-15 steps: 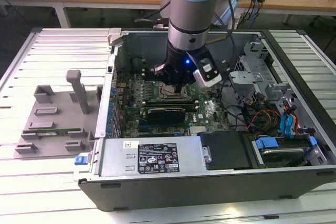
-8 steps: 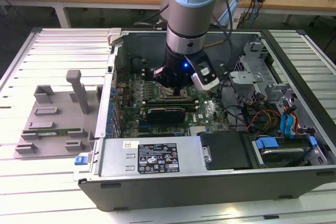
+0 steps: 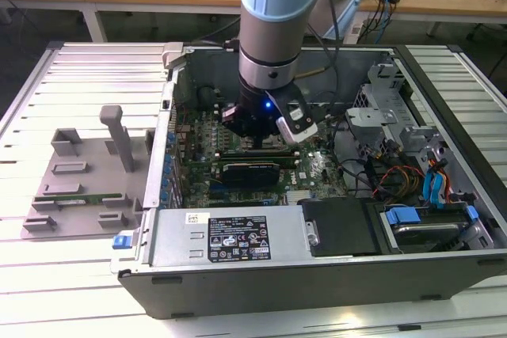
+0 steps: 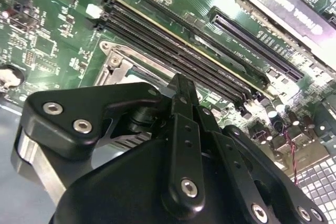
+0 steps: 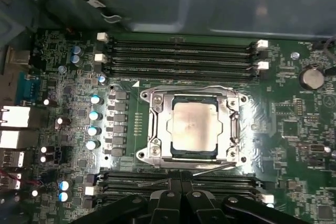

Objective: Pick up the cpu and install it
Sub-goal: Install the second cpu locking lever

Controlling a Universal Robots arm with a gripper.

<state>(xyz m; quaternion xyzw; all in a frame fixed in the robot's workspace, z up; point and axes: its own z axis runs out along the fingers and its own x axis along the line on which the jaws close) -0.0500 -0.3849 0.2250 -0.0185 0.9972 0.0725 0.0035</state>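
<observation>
The robot arm point(image 3: 279, 29) is reaching straight down into an open computer case point(image 3: 317, 259) lying on a slatted metal worktop point(image 3: 79, 77), its gripper point(image 3: 261, 134) hovering just above the green motherboard point(image 3: 317, 168). The black fingers point(image 4: 181, 103) are closed. In the first wrist view, the cpu point(image 5: 195, 127), a flat square chip with a dull silvery lid, is sitting inside the shiny metal socket frame point(image 5: 152, 129), between rows of long black memory slots point(image 5: 181, 56).

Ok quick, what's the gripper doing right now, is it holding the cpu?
Gripper: closed; it hangs over the motherboard. The cpu lies in its socket, not held.
</observation>
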